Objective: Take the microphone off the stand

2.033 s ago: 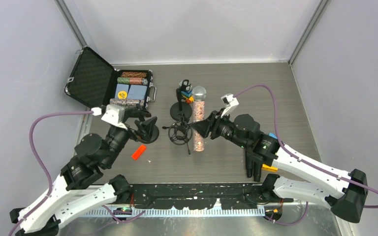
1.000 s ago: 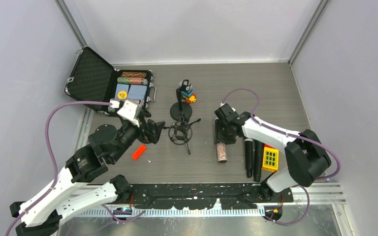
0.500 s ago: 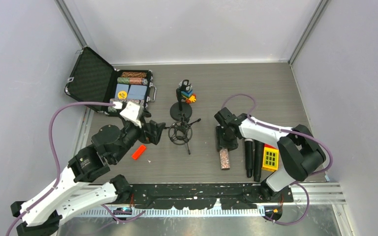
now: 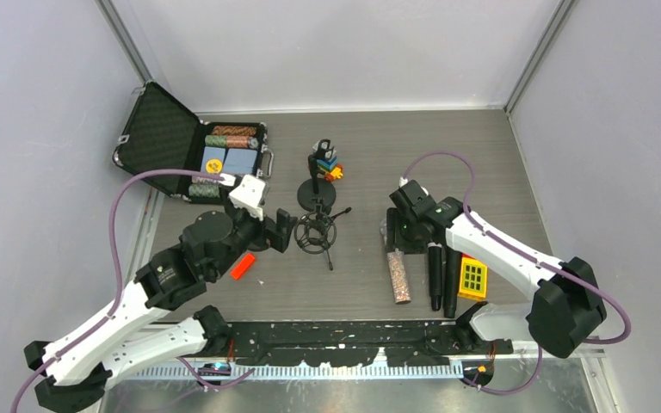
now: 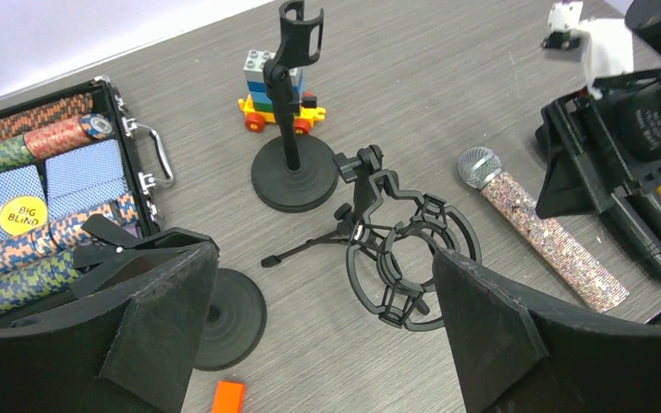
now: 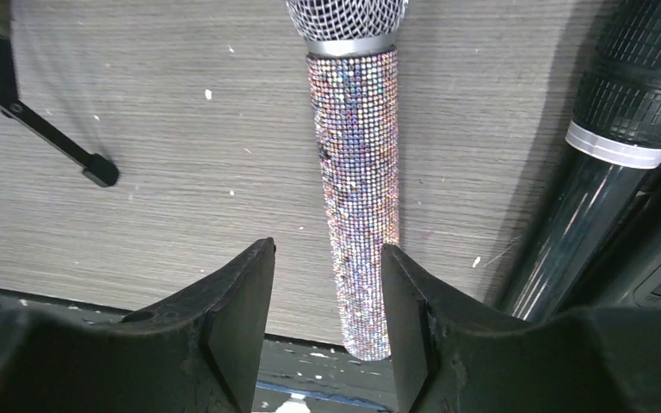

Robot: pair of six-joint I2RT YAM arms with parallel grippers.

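The glittery microphone point(image 4: 398, 275) lies flat on the table, free of any stand; it also shows in the right wrist view point(image 6: 355, 172) and the left wrist view point(image 5: 544, 243). The clip stand point(image 4: 318, 183) is upright and empty point(image 5: 293, 103). The black shock-mount stand point(image 4: 316, 232) sits in front of it, also empty point(image 5: 409, 258). My right gripper point(image 4: 401, 234) is open just above the microphone's head end, its fingers apart and touching nothing point(image 6: 325, 323). My left gripper point(image 4: 281, 231) is open and empty beside the shock mount point(image 5: 327, 344).
Two black microphones point(image 4: 441, 274) and a yellow block point(image 4: 472, 276) lie right of the glittery one. An open chip case point(image 4: 224, 155) is at the back left. An orange block point(image 4: 242, 266), a round black base point(image 5: 228, 317) and a toy brick car point(image 4: 331, 165) are nearby.
My right gripper carried the glittery microphone from the middle to the front right, laid it down, let go and drew back a little. My left gripper moved right toward the shock mount.
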